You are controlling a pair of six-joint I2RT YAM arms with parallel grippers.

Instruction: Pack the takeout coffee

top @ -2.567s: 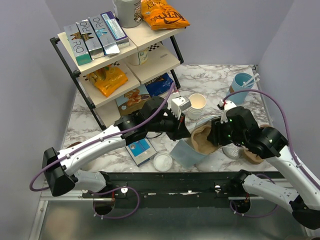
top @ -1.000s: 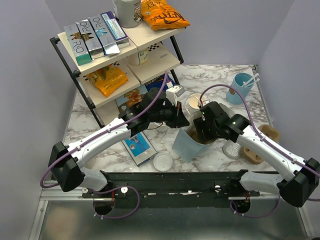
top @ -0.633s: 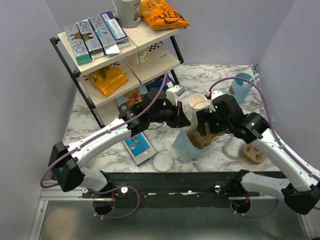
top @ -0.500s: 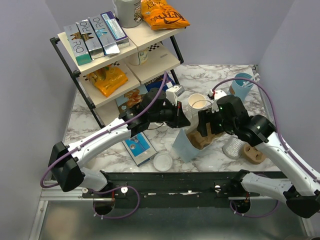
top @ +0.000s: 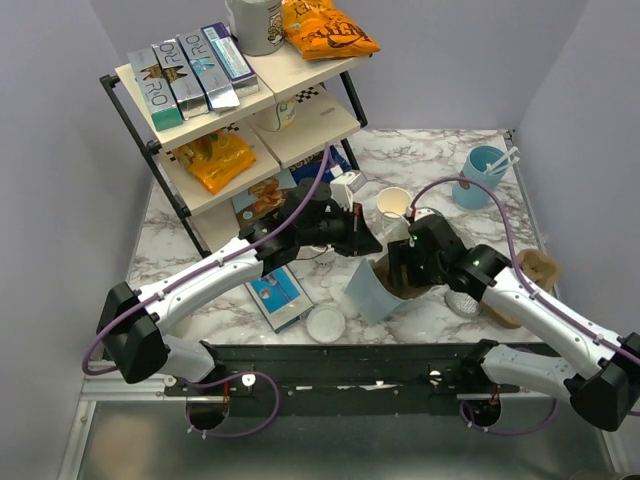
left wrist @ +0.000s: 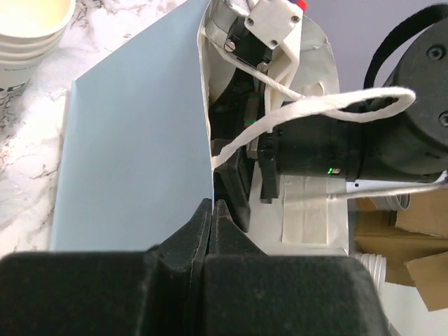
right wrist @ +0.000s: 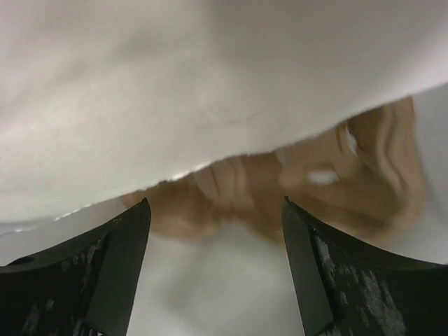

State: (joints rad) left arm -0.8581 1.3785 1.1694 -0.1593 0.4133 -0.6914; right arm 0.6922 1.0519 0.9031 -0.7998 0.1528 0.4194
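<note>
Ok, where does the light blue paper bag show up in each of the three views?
Top external: blue bag, open at centre between the arms.
Left wrist: its blue side fills left-centre, edge pinched in the left hand.
Right wrist: blurred white overhead, probably its inside.
Landmark: the stack of cups, top left in left wrist; absent from right wrist.

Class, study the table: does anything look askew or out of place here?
The blue paper bag is standing upright, its rim pinched in the shut left hand while the open right hand reaches into its mouth. A loose white lid lies by itself near the table's front edge.
</note>
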